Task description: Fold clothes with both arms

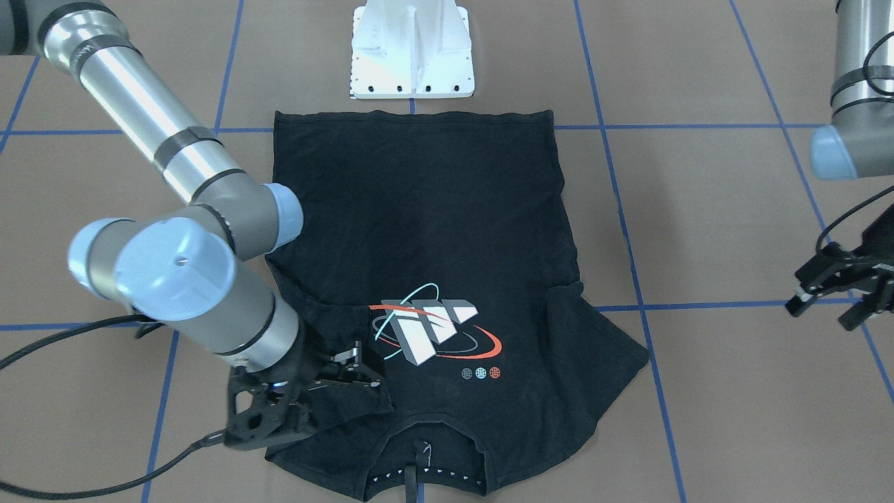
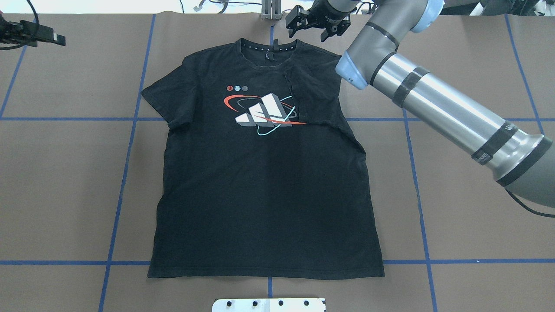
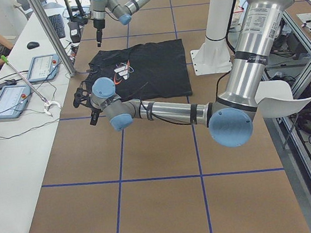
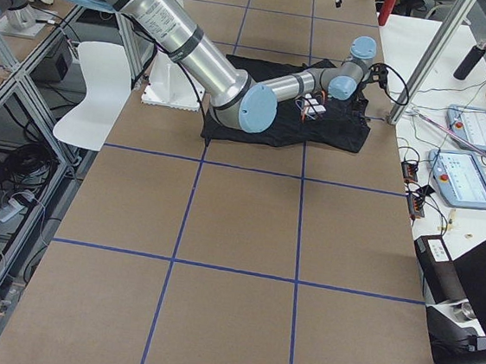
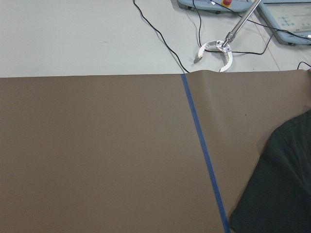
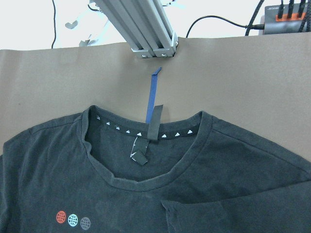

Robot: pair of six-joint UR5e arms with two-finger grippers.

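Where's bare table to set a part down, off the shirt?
Best: bare table beside the T-shirt on the robot's left, up to the left gripper. Right side is bare too, but the right arm overhangs it. Crowded: collar end near the right gripper; thin strip between hem and pedestal base.

Right hand (image 2: 307,34), left hand (image 1: 818,314): seemingly open
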